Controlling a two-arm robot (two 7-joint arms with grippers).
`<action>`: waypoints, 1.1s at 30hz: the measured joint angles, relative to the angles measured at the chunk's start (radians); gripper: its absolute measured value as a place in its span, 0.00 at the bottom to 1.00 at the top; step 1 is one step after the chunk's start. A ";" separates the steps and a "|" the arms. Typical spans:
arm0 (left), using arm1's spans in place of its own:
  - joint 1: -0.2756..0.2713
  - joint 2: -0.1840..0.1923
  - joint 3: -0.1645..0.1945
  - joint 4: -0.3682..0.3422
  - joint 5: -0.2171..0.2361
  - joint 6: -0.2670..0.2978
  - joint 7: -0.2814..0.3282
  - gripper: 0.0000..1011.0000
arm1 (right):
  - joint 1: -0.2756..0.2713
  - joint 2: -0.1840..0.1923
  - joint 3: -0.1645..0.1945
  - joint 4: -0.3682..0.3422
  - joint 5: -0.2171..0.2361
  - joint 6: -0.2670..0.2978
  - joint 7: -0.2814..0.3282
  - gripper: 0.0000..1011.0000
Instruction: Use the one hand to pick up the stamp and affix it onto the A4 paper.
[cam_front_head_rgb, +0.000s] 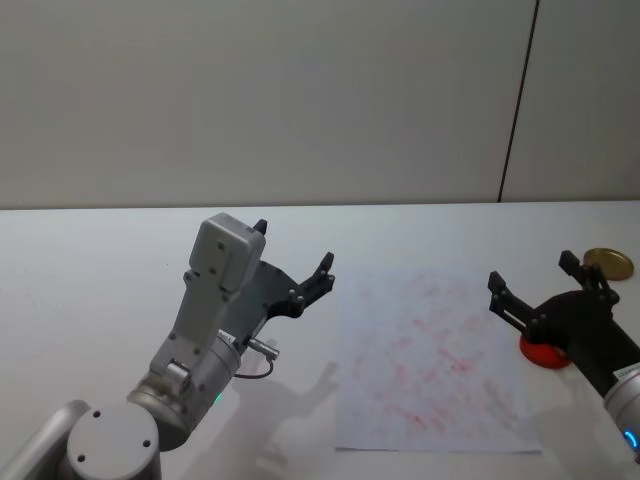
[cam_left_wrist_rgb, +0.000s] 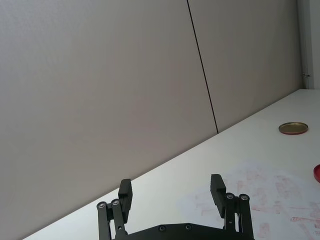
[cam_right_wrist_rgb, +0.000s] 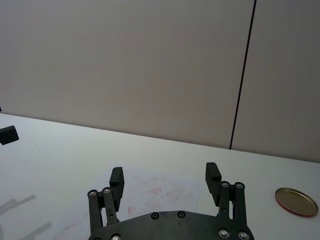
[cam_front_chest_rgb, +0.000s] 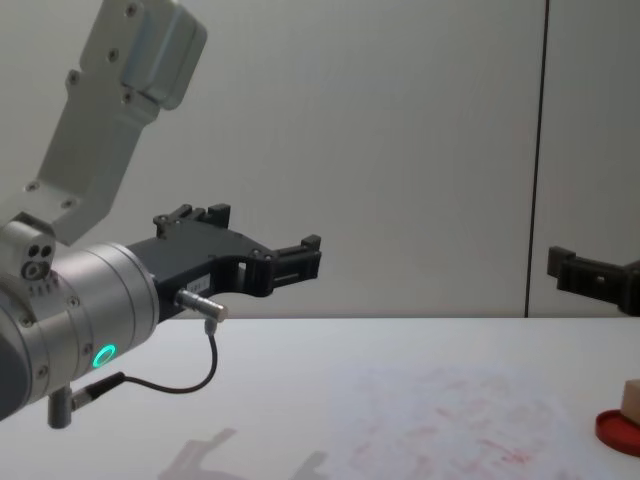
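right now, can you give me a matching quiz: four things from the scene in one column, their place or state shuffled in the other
1 left gripper
2 right gripper
3 A4 paper
4 gold lid

a lies flat, covered in red prints
b open, raised beside the red ink pad
c on the table at the far right
d open, raised left of the paper

Pairs: 1-d, 2-b, 3-a, 4-c

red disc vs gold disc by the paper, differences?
The red disc lies nearer the robot, partly behind the right gripper; the gold disc lies farther back, only slightly covered by it. The red disc carries the stamp; the gold disc is bare. Both are round and flat on the table.
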 joint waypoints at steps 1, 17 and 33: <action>0.000 0.000 0.000 0.000 0.000 0.000 0.000 0.98 | 0.000 0.000 0.000 0.000 0.000 0.000 0.000 0.99; 0.000 0.000 0.000 0.000 0.000 0.000 0.000 0.98 | 0.000 0.000 0.000 0.000 0.000 0.000 0.000 0.99; 0.000 0.000 0.000 0.000 0.000 0.000 0.000 0.98 | 0.004 0.012 0.010 0.016 -0.011 0.003 0.014 0.99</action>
